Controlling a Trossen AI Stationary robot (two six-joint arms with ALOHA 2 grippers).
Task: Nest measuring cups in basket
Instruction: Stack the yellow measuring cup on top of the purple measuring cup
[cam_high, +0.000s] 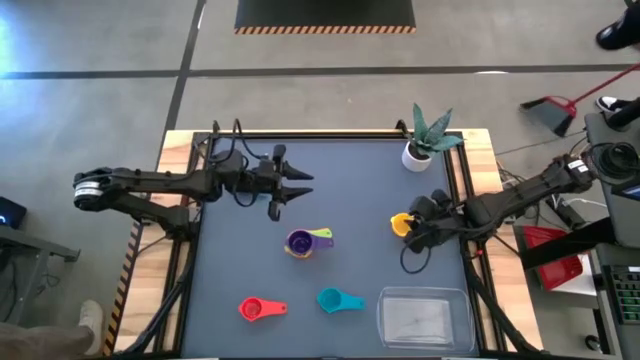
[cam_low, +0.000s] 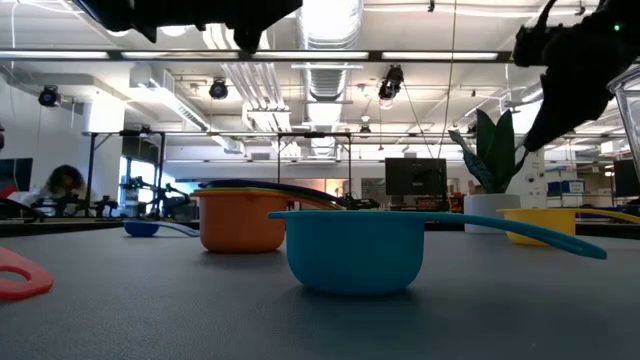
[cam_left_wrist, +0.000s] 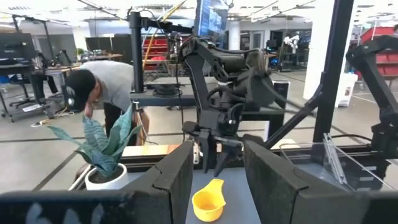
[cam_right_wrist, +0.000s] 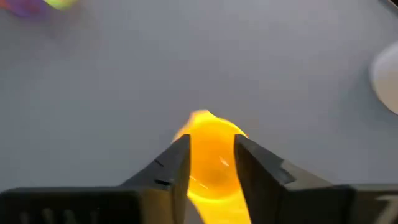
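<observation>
Right gripper (cam_high: 412, 228) hovers near the table's right edge, fingers (cam_right_wrist: 174, 163) above the yellow cup (cam_high: 401, 224) and not yet around it. Left gripper (cam_high: 300, 187) hovers partly open over the table's rear left. Purple and green cups (cam_high: 303, 241) lie stacked at centre. Red cup (cam_high: 254, 308) and teal cup (cam_high: 332, 299) lie near the front edge. Basket (cam_high: 424, 318) occupies the front right corner.

Right tool (cam_right_wrist: 211, 168) lower, left tool (cam_high: 290, 190) raised, parted
</observation>
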